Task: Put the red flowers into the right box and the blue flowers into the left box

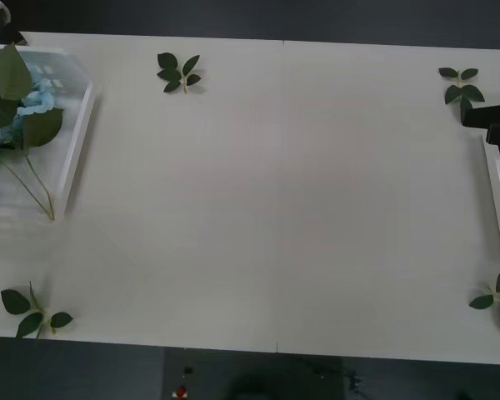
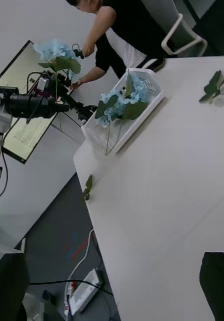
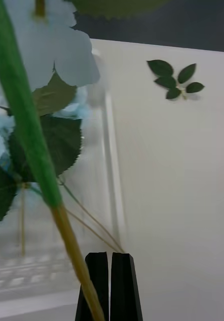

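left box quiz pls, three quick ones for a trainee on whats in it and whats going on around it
1. True or false: the left box already holds blue flowers.
2. What is the left gripper shut on? A) a red rose B) a blue flower's stem C) nothing
3. Fill in: in the front view, ___ flowerless leaf sprigs lie on the table.

Key: 1 true; 2 B; 3 four.
Note: the right gripper waits at the far end of the right box.
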`<state>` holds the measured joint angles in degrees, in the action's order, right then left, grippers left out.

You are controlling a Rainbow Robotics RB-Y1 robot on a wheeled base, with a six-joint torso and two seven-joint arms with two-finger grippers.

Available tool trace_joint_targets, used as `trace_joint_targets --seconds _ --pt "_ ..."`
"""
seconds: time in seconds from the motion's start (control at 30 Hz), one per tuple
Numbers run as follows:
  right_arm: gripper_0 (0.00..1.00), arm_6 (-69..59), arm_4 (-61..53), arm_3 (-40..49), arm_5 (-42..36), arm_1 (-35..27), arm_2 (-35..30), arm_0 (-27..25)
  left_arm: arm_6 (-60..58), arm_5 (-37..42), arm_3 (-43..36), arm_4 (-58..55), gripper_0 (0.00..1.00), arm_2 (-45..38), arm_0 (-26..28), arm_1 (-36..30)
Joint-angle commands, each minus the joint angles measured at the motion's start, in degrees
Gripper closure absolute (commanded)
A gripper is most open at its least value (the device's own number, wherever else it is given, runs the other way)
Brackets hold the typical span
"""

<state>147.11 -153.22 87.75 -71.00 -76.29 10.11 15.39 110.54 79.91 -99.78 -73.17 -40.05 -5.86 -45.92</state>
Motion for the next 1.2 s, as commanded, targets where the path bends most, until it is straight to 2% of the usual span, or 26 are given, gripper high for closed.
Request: trace_joint_targets --seconds 0.03,0.23,0.33,0.4,0.47,0.5,0.57,0.67,0.77,0.9,1.0,1.2 --pt "0.0 5.38 -0.77 6.82 0.16 -1.14 -9.4 -10.11 -1.47 -1.16 -0.94 7.16 1.0 -2.75 -2.14 -1.98" --pt "0.0 7.89 -0.77 13.67 0.51 -0.09 -16.79 -18.9 -2.26 -5.29 -0.85 17.01 1.0 -2.75 -2.75 -1.98" --pt "0.0 7.89 -0.77 15.08 0.51 0.0 -17.49 -20.4 -3.14 -6.17 -0.85 20.52 1.0 -1.69 -3.19 -1.98" --pt "0.0 7.89 -0.59 15.25 0.51 0.26 -17.49 -20.57 -3.66 -6.79 -0.76 22.46 0.96 -0.9 -3.63 -1.98" --pt "0.0 7.89 -0.33 15.43 0.51 0.79 -17.49 -20.57 -4.19 -7.4 -0.24 24.21 0.64 0.06 -4.51 -1.98" --pt "0.0 7.89 -0.24 15.43 0.51 0.88 -17.49 -20.57 -4.37 -7.58 -0.06 24.39 0.56 0.24 -4.78 -1.98" --pt "0.0 7.89 -0.15 15.43 0.6 1.32 -17.4 -20.57 -4.45 -8.81 1.61 24.13 0.29 0.77 -5.48 -1.98" --pt "0.0 7.89 -0.24 15.52 0.69 1.58 -17.31 -20.57 -4.37 -9.07 2.05 23.86 0.11 1.29 -5.74 -1.98" --pt "0.0 7.89 -0.24 15.52 0.69 1.58 -17.31 -20.57 -4.1 -9.07 1.61 22.54 0.0 1.65 -5.74 -1.98" --pt "0.0 7.89 -0.24 15.52 0.69 1.58 -17.31 -20.57 -3.66 -5.91 0.55 18.24 0.0 1.73 -5.74 -1.89" --pt "0.0 7.89 -0.24 15.52 0.69 1.58 -17.31 -20.57 -2.96 -2.13 -0.59 11.03 0.0 2.7 -6.18 -1.98" --pt "0.0 7.89 -0.24 15.52 0.69 1.58 -17.31 -20.57 2.84 -3.54 0.38 -5.05 0.0 9.82 -6.27 -1.89"
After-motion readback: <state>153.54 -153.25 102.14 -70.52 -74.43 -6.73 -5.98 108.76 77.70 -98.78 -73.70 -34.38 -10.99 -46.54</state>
